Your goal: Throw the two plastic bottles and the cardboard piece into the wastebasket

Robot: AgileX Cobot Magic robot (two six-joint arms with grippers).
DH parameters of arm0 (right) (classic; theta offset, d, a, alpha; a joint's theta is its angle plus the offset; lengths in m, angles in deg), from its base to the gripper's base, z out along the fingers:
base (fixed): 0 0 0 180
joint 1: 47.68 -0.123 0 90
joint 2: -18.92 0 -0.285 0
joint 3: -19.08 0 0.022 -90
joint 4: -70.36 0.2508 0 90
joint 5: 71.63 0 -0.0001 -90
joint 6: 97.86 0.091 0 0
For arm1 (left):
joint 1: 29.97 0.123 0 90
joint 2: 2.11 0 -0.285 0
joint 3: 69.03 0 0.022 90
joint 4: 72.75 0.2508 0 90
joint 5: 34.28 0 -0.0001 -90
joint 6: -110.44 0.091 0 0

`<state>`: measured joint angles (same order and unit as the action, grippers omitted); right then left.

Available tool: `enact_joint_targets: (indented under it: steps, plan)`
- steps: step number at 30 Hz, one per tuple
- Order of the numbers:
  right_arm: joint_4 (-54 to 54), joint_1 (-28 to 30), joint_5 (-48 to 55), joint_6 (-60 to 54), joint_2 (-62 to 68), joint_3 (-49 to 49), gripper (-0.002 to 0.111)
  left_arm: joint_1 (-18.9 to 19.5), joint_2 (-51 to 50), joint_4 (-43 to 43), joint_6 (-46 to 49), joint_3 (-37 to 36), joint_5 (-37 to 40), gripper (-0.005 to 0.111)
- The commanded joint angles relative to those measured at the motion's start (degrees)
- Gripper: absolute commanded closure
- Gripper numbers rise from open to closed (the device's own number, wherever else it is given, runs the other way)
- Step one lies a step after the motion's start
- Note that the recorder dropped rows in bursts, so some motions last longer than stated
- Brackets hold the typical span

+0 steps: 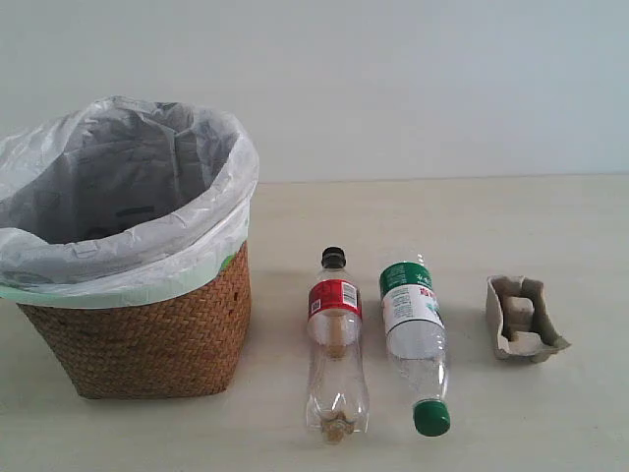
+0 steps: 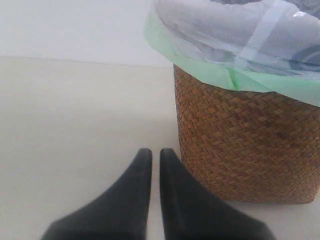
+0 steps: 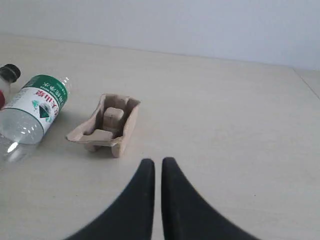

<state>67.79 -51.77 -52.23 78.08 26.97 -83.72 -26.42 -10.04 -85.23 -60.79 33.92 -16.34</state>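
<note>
1. Right hand (image 3: pixel 158 161): dark fingers closed almost tip to tip, holding nothing. Left hand (image 2: pixel 151 152) is likewise closed and empty, low over the table (image 2: pixel 75 125).
2. Green bottle (image 1: pixel 413 334) and red bottle (image 1: pixel 335 344), clear smooth plastic, lie side by side mid-table, long axes running near to far; green cap near, black cap far.
3. Cardboard (image 3: pixel 105 125), rough moulded pulp, sits right of the bottles, just ahead of the right hand, which I judge the nearer.
4. Basket (image 1: pixel 147 334), woven wicker with a crinkled bag liner, stands left, close ahead of the left hand.
</note>
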Motion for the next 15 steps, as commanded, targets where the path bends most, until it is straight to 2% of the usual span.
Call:
enact_joint_targets:
  steps: [1,8,15]
  plan:
    - [-2.37,0.08,-4.37,-0.99,-0.26,0.02,0.107,0.19,0.14,0.11,-0.50,-0.17,-0.15,0.101]
    - [-1.90,0.08,-19.40,0.88,-0.26,0.02,0.107,0.19,0.14,0.11,-0.50,-0.17,-0.15,0.101]
    - [0.34,0.08,-40.51,19.27,-0.26,0.02,0.107,0.19,0.14,0.11,-0.50,-0.17,-0.15,0.101]
